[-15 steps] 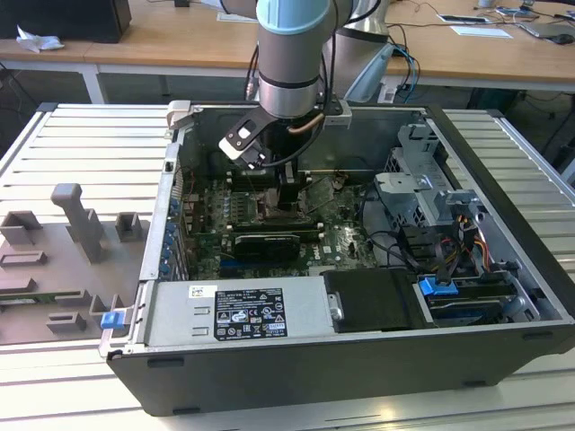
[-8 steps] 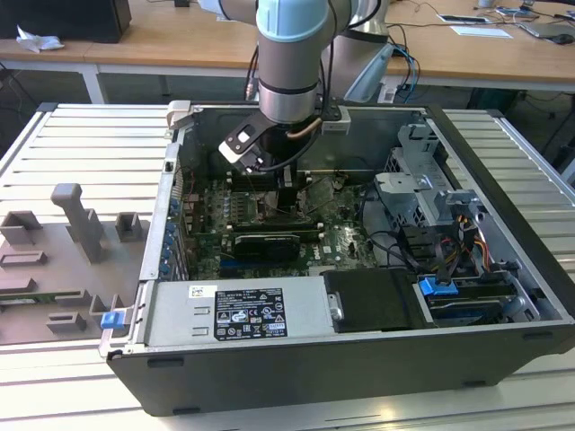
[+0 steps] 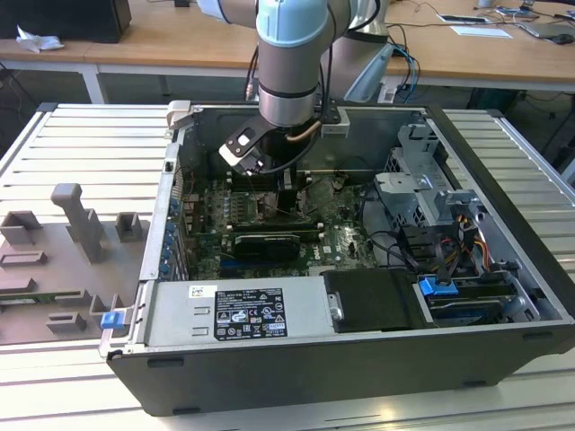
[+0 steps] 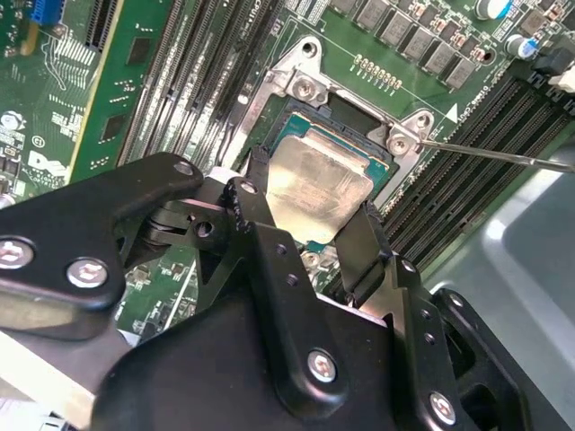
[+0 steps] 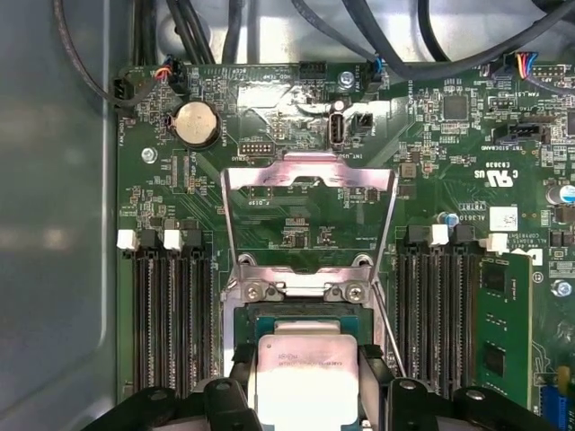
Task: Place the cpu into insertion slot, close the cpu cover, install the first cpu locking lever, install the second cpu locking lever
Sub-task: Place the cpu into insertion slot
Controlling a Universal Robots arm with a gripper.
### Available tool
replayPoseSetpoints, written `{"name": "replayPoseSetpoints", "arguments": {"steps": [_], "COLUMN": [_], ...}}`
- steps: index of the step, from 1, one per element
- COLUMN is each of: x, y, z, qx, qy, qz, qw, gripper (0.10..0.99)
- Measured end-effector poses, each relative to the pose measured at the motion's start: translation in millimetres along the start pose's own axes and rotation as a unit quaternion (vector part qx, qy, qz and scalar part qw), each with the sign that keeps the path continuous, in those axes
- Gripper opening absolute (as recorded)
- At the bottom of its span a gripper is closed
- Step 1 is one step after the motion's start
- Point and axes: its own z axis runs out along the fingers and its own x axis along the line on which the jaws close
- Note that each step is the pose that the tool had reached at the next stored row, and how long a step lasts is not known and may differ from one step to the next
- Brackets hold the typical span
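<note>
The cpu [image 4: 319, 184] is a pale silvery square sitting level between my two black fingers [image 4: 258, 184], with my gripper [image 4: 310, 208] shut on its opposite edges. It rests in or just over the insertion slot [image 4: 346, 112], whose dark frame shows around it. In the first wrist view the cpu [image 5: 305, 377] lies between the fingertips of the gripper [image 5: 307, 386], over the insertion slot [image 5: 301, 319]. The cpu cover [image 5: 310, 172] is swung open beyond the slot's hinges. A thin locking lever [image 4: 503, 155] sticks out sideways. In the exterior view the gripper [image 3: 286, 193] reaches down into the case.
Long black memory slots [image 5: 171, 314] flank the socket on both sides, with a green memory stick [image 5: 501, 323] in one. A black expansion card [image 3: 265, 242], a power supply [image 3: 234, 310] and a drive cage [image 3: 422, 189] crowd the open case [image 3: 503, 180]. Cables [image 5: 269, 27] hang near the board's edge.
</note>
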Motion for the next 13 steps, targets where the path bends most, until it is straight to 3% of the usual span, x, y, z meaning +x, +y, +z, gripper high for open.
{"name": "replayPoseSetpoints", "arguments": {"steps": [13], "x": [0.8], "y": [0.4], "z": [7.1], "qx": [0.0001], "qy": [-0.0003], "qz": [0.000], "qw": [1.0000], "gripper": [0.541]}}
